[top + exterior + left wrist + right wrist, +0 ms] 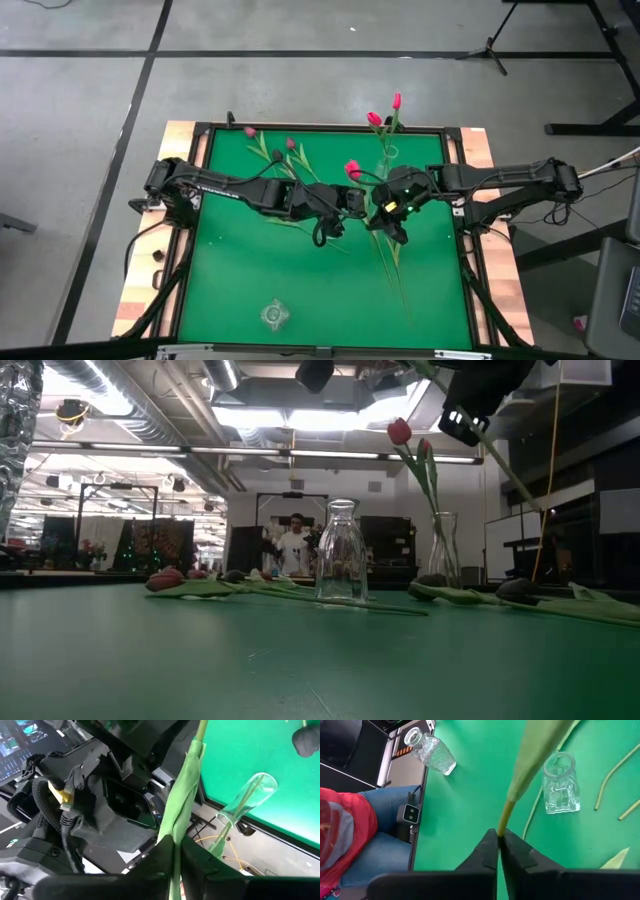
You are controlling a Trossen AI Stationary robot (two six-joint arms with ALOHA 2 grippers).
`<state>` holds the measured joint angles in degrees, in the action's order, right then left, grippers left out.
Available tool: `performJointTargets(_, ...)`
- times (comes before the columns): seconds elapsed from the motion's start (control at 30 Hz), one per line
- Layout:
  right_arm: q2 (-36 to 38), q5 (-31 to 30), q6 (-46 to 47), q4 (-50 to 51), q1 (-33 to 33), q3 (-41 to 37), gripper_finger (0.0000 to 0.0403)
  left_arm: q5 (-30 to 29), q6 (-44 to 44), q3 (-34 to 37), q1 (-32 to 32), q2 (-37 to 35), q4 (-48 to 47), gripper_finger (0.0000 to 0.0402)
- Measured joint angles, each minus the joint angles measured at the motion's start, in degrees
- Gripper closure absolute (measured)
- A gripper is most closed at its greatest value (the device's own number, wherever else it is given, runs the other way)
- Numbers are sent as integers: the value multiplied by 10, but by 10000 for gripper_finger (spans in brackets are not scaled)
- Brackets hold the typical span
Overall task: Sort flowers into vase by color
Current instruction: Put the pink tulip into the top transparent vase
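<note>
Low view: clear ribbed glass vase (341, 552)

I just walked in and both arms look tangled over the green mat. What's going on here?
Both arms meet above the middle of the green mat, holding one tulip between them. The left gripper is shut on its leafy stem, and the right gripper is shut on the stem further along. Two bright pink tulips already stand in a glass vase at the far edge. Other tulips lie on the mat, and an empty vase stands near the front.
</note>
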<state>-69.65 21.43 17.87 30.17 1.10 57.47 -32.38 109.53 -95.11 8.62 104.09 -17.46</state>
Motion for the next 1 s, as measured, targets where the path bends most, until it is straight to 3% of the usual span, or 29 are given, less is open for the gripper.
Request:
performJointTargets(0.2, 0, -3, -2, 0, 0, 0, 396, 1, -43, 0, 2, 0, 1, 348)
performJointTargets(0.4, 0, -17, -3, -3, 0, 0, 395, -63, -70, 0, 9, 0, 3, 303)
performJointTargets(0.6, 0, -59, -10, -8, 0, 0, 399, -73, -129, 0, 27, 0, 4, 252)
performJointTargets(0.87, 30, -174, -14, -33, -11, 0, 400, -100, -268, 0, 74, 0, 5, 221)
performJointTargets(1.0, 74, -277, 11, -31, -32, 0, 401, -131, -372, 0, 92, 0, 3, 220)
